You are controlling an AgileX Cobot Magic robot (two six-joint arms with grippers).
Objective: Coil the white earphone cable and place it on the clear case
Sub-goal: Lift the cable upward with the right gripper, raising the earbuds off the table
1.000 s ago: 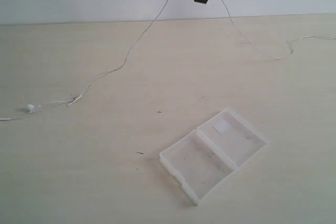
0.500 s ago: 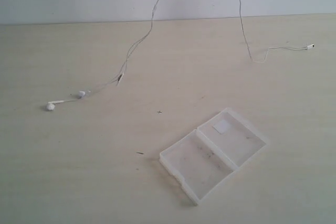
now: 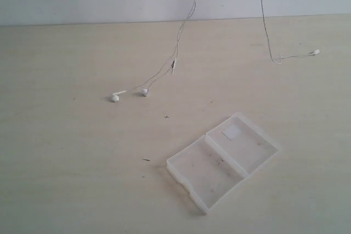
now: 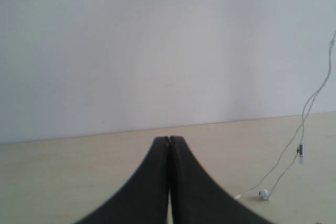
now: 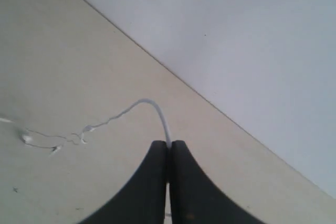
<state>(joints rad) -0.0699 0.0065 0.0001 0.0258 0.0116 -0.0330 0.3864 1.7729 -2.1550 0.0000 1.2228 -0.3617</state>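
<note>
Right hand (image 5: 168, 144) tight on white earphone cable (image 5: 157, 109); clear case (image 3: 249, 149) white-patched.

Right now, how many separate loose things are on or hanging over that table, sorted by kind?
white earphone cable: 1 (one piece, with 2 earbuds and 1 plug)
clear case: 1
Total: 2
</note>
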